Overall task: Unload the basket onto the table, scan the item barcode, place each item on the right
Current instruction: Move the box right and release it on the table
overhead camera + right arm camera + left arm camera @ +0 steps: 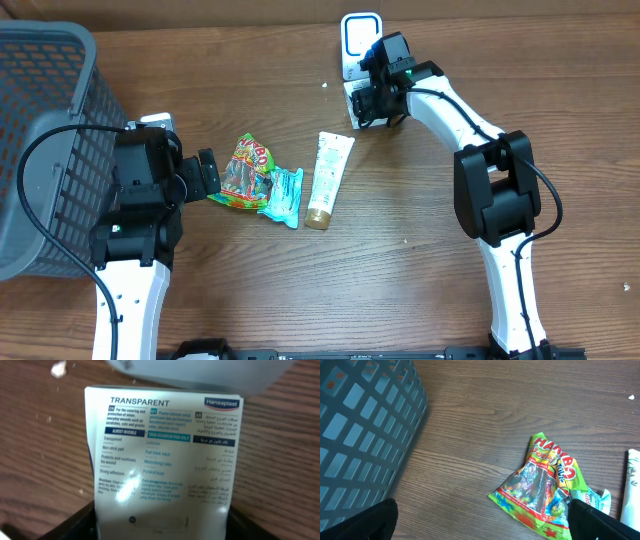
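Observed from above the table (400, 270). The left gripper (212, 175) is raised at the near left, beside the basket (40, 130). Its jaws are wide apart and hold nothing. They face the sweet bag (245, 170), which lies flat on the table just to the right of the jaws. In the left wrist view the bag (540, 485) lies clear between the two fingers (382, 517), touching neither.

A teal packet (283, 195) lies against the bag's right edge. A tube (328, 180) lies just right of the packet, with its cap toward the near side.

The right arm reaches to the far centre. The right gripper (362, 105) sits over the box (352, 98), a white plaster box. It lies flat on the table directly in front of the scanner (360, 35) and very close to it.

In the right wrist view the box (165, 465) lies printed side up, the text legible. Its far edge lies at the scanner's base (200, 370). A dark finger (82, 522) stands on each side of the box's near end, close against its edges. I cannot tell whether they press on the box or only flank it.
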{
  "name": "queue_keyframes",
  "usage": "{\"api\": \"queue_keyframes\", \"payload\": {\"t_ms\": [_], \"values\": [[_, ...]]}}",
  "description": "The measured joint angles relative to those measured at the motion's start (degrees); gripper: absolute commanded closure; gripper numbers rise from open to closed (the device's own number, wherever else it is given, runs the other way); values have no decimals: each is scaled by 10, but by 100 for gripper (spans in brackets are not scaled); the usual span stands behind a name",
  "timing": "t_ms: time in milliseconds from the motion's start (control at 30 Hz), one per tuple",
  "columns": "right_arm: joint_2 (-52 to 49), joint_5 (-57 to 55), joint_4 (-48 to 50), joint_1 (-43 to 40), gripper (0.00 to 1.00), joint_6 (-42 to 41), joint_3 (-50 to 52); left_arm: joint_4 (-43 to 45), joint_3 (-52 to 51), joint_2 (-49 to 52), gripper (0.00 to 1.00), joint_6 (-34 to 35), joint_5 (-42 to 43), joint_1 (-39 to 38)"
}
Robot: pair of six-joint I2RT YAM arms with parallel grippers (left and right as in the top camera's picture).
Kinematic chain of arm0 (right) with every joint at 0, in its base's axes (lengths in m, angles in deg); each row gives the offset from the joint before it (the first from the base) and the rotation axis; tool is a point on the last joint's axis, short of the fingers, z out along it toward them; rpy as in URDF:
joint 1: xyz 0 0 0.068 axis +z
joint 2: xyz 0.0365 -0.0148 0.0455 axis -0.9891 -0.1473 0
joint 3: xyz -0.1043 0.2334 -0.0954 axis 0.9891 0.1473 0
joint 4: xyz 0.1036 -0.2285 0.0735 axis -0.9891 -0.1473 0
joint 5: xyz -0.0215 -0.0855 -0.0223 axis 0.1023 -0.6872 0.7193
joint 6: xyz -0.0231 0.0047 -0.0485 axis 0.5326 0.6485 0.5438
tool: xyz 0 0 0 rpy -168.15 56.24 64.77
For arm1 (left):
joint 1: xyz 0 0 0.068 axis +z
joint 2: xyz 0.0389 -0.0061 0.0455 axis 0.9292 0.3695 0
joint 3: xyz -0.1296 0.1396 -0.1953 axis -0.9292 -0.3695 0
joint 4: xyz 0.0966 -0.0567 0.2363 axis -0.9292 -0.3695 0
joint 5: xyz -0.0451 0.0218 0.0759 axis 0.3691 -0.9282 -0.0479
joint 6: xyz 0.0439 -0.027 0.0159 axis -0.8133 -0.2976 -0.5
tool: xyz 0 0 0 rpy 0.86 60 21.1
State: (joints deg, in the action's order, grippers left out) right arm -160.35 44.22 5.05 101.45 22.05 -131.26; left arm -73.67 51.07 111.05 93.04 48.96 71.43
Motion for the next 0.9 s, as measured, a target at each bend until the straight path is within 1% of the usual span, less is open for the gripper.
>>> {"api": "queue_keyframes", "payload": {"t_ms": [100,200,300,333,433,533,633,733,900], "values": [[0,2,-8,0,48,-2,-3,0,0,0,0,0,0,0],[0,3,-52,0,50,-5,-16,0,0,0,0,0,0,0],[0,3,-136,0,51,-17,-39,0,0,0,0,0,0,0],[0,3,-171,0,53,-23,-51,0,0,0,0,0,0,0],[1,-2,-286,-3,54,-45,-81,0,0,0,0,0,0,0],[6,-19,-377,-11,54,-77,-90,0,0,0,0,0,0,0],[10,-33,-435,-40,55,-114,-91,0,0,0,0,0,0,0],[10,-40,-456,-84,55,-137,-91,0,0,0,0,0,0,0],[10,-49,-493,-192,54,-159,-91,0,0,0,0,0,0,0]]}}
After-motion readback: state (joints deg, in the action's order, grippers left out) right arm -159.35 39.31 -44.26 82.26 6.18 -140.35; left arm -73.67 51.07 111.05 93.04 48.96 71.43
